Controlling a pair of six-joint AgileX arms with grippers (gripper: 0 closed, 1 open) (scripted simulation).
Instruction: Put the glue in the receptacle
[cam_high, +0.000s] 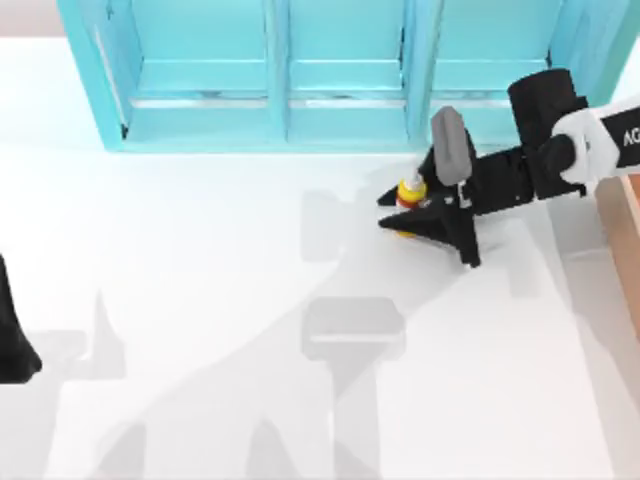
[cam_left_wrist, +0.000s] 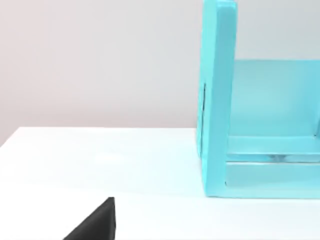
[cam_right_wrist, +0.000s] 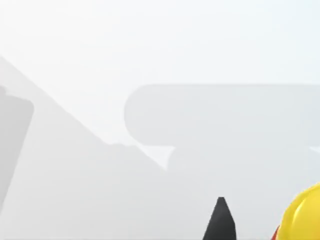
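The glue (cam_high: 410, 191) is a small yellow bottle with a red band and a white nozzle. It sits between the black fingers of my right gripper (cam_high: 396, 211), which is shut on it in front of the shelf unit's right compartment. Shadows on the table below suggest the bottle is held above the surface. In the right wrist view, the yellow glue (cam_right_wrist: 301, 216) shows at the corner beside one black fingertip (cam_right_wrist: 220, 220). The receptacle (cam_high: 626, 232) is a tan wooden box cut off by the table's right edge, just right of my right arm. My left arm (cam_high: 14, 340) is parked at the far left edge.
A big turquoise shelf unit (cam_high: 345, 120) with three compartments spans the back of the table; its side wall (cam_left_wrist: 216, 100) stands close in the left wrist view. The white table (cam_high: 200, 300) carries only arm shadows across the middle and front.
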